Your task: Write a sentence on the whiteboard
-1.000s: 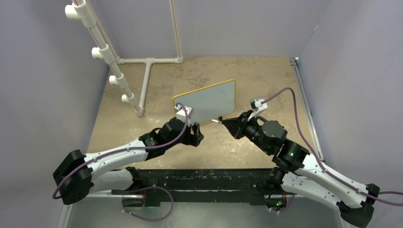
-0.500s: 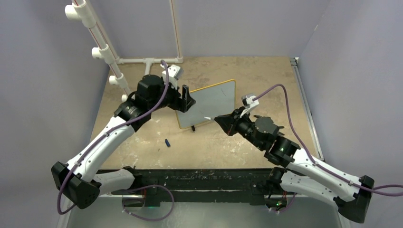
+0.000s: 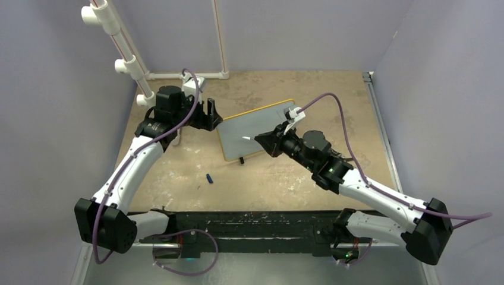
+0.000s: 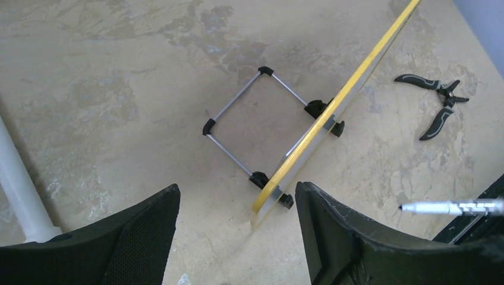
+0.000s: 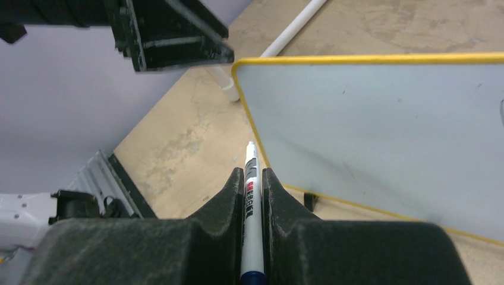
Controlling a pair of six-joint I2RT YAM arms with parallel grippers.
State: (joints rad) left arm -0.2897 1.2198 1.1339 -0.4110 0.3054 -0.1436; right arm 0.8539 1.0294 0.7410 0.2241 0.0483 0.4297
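**Whiteboard upright mid-table, marker tip just short of its face**

We see the whiteboard (image 3: 257, 127) standing near the middle of the table (image 3: 309, 89), propped on a wire stand (image 4: 238, 127). In the left wrist view its yellow frame runs edge-on.

The left arm (image 3: 134, 166) reaches to the board's upper-left corner. The left jaws stand wide apart with nothing between them, close to that corner but not touching it.

The right arm (image 3: 362, 187) comes in from the front right. The right jaws are clamped on a white marker (image 5: 250, 172), which points at the lower-left part of the board. The left wrist view shows a gap between the tip and the face.

Bare table stretches from the board's front edge toward the arm bases, and behind the board to the back wall. The left side is tighter, because a white pipe rack (image 3: 134, 74) leans there.

We count:
- two arms
- one whiteboard
- one marker
- one pair of black-handled pliers (image 4: 437, 105), lying flat and apart from the board
- one small blue piece (image 3: 210, 178), on the table well in front of the board
- one pipe rack with four short stubs

The table top is tan, mottled and worn. A metal rail (image 3: 380, 130) runs along its right edge. Pale lavender-grey walls close in the left, back and right sides.
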